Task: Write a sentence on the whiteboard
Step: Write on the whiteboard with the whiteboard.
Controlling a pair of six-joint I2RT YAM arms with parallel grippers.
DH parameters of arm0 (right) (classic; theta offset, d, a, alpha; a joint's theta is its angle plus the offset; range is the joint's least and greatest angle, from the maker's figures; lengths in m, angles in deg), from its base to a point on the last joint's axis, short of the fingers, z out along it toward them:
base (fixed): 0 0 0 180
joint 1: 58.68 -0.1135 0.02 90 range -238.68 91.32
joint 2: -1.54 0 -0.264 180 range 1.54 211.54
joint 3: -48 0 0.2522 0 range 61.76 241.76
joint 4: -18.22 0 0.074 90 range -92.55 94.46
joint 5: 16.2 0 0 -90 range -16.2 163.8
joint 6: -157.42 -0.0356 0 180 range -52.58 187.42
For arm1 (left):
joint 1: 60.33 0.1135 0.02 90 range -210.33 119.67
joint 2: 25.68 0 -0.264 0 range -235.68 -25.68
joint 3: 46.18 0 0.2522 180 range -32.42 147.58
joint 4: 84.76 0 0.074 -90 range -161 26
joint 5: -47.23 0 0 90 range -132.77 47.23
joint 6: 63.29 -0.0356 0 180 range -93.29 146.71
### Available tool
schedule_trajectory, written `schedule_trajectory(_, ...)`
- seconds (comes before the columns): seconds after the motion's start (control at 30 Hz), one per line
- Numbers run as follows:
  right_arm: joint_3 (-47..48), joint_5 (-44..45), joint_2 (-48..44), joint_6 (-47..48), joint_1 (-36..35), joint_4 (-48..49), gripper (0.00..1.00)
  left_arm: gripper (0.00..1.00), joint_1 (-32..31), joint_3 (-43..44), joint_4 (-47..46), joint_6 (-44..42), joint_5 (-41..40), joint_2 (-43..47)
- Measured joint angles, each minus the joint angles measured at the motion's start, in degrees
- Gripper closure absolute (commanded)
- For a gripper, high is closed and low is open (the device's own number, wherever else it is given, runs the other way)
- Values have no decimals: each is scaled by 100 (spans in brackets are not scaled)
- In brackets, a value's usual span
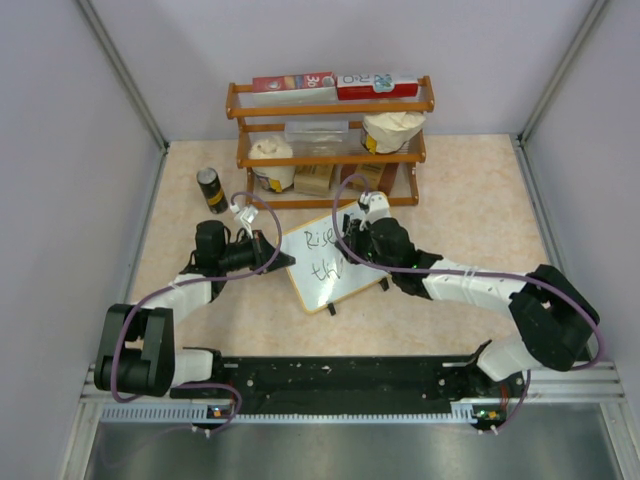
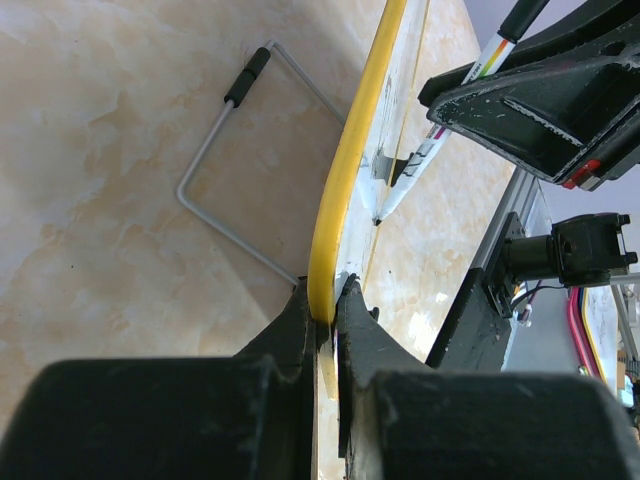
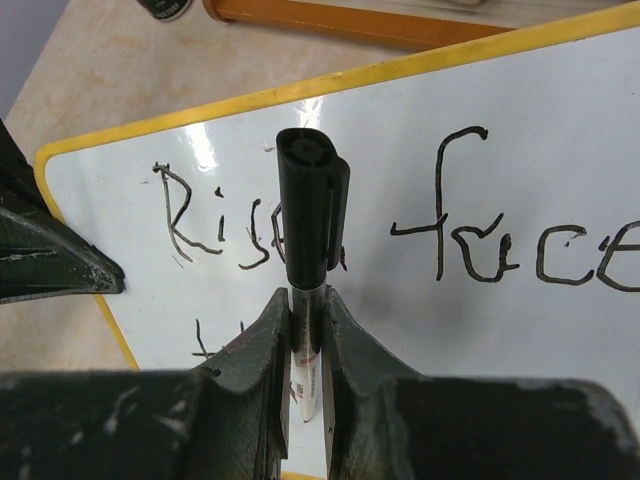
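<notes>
The left tool (image 2: 328, 305) is clamped on the yellow edge of the whiteboard (image 2: 345, 170). A wire stand (image 2: 215, 140) rests on the table (image 2: 90, 90). The right tool (image 2: 480, 85) holds a marker (image 2: 425, 155), tip against the whiteboard.

1 whiteboard (image 1: 335, 285), 1 marker (image 3: 310, 215), 2 claws (image 1: 284, 259) (image 1: 352, 245), 1 wd rack (image 1: 330, 158), 1 can (image 1: 210, 190)

A wooden rack (image 1: 330, 158) stands at the middle of the counter's (image 1: 480, 210) far edge. Two red-and-white boxes (image 1: 293, 83) lie side by side on its top shelf. The middle shelf holds a clear container (image 1: 316, 131) beside a white bundle at the right end. A brown box (image 1: 314, 180) sits on the bottom shelf. A dark can (image 1: 211, 190) stands upright on the counter just left of the rack, toward the far left corner.
</notes>
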State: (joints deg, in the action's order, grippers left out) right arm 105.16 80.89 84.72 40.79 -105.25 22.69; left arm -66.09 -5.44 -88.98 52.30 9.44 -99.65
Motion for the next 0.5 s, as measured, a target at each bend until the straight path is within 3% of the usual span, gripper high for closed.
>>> schedule_trajectory(0.5,-13,-127,-490,-22,103,-22,100,100,0,0,0,-2,0,0)
